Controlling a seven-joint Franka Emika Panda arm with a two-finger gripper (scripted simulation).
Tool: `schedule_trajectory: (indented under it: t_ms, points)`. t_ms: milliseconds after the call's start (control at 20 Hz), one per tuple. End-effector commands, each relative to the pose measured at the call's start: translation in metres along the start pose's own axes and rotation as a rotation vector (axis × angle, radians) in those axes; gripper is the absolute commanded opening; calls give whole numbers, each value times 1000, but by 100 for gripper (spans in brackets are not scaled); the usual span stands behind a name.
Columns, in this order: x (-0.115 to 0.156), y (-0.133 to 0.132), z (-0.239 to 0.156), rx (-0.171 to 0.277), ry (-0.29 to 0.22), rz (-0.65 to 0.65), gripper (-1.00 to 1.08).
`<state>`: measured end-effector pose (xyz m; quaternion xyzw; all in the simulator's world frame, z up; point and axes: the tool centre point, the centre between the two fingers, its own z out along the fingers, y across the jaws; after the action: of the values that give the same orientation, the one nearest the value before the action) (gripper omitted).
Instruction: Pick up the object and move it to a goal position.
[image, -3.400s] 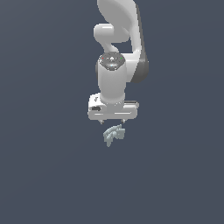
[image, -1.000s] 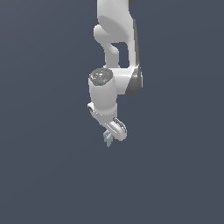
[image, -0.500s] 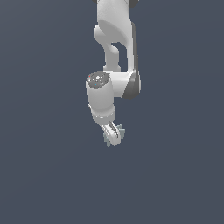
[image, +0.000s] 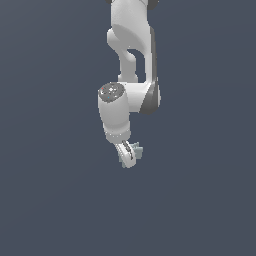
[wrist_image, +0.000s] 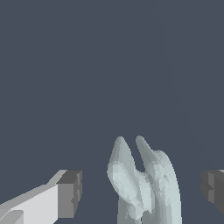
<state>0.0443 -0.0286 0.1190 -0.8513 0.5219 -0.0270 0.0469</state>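
The object (wrist_image: 144, 183) is a small pale grey-teal piece with two curved, ribbed prongs, standing between my fingers in the wrist view. My gripper (wrist_image: 142, 190) is open: one dark pad (wrist_image: 70, 192) and the other pad (wrist_image: 213, 187) sit on either side of it with clear gaps. In the exterior view the white gripper (image: 127, 161) hangs tilted below the arm, and only bits of the object (image: 137, 150) peek out on both sides of it, more on the exterior view's right.
A plain dark blue-grey surface (image: 200, 200) fills both views. The white arm (image: 130, 45) reaches down from the top of the exterior view.
The wrist has rotated and tilted, turning the gripper edge-on to the exterior camera. The gripper has come down around the object, which has stayed in place.
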Motion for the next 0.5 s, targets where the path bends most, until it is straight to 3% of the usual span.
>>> schedule_trajectory:
  t_ms: [0, 450]
  points:
    - [0, 0, 3, 0, 0, 1, 108]
    - [0, 1, 29, 0, 0, 5, 108]
